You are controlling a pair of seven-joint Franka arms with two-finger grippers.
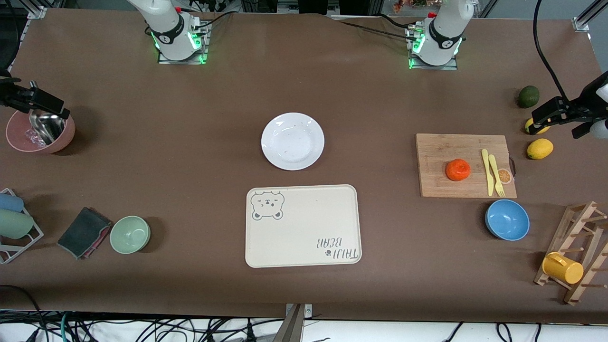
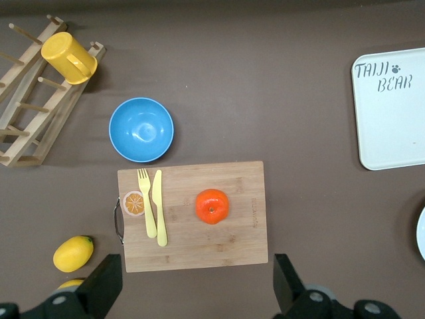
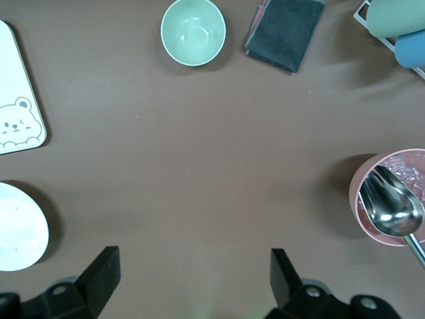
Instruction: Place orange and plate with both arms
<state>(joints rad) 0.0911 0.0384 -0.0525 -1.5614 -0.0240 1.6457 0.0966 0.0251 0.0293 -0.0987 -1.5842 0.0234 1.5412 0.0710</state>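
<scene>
High front camera overlooks the whole tabletop (image 1: 190,142); both wrist cameras look straight down from high, each sharing the bear-printed tray (image 2: 392,113) with it.

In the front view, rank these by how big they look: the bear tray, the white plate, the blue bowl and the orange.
Largest to smallest in the front view:
1. bear tray
2. white plate
3. blue bowl
4. orange
The first three rest on the table, the orange on the cutting board, and the differences look clear.
</scene>
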